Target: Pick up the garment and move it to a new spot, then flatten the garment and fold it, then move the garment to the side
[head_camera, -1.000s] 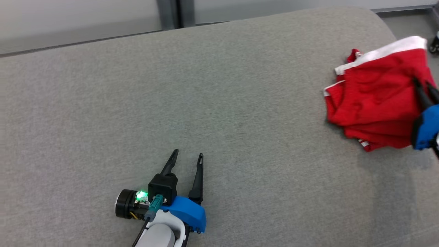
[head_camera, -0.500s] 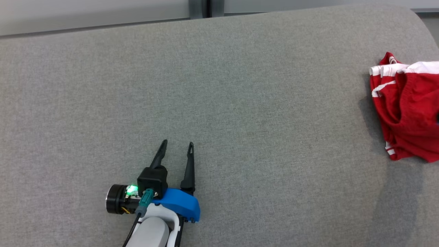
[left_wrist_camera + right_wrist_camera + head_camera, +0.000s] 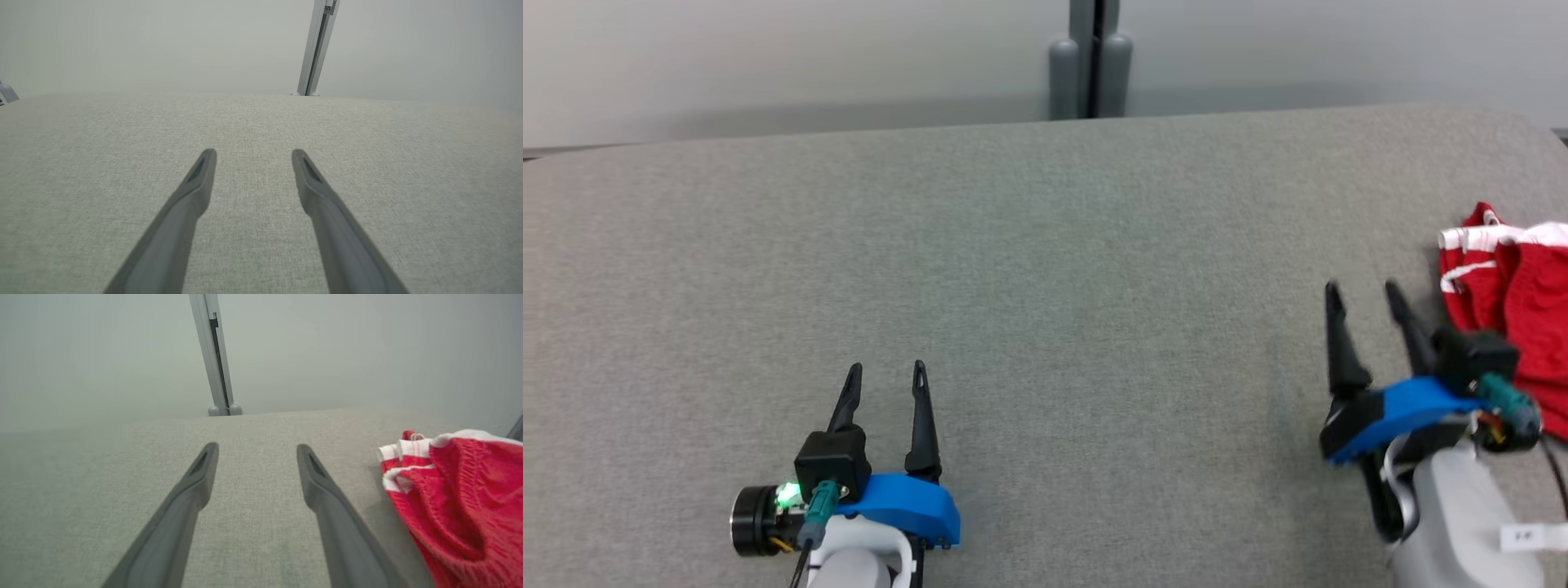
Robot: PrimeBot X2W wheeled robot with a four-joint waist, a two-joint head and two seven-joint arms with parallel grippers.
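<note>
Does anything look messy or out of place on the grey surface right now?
The red garment lies folded in a compact stack at the right end of the grey surface, white trim along its back edge. Nothing stands out.

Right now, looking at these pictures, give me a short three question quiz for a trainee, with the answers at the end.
1. True or false: the right gripper is shut on the red garment.
2. Where does the garment lie? A: in the middle of the grey fabric surface. B: at that surface's right side, beside the right gripper. C: hanging from the right gripper's fingers.
3. How do the jaws of the left gripper stand, and what lies between them?
Key: 1 false, it is open and holds nothing. 2 B. 3 open, with just bare fabric between them.
</note>
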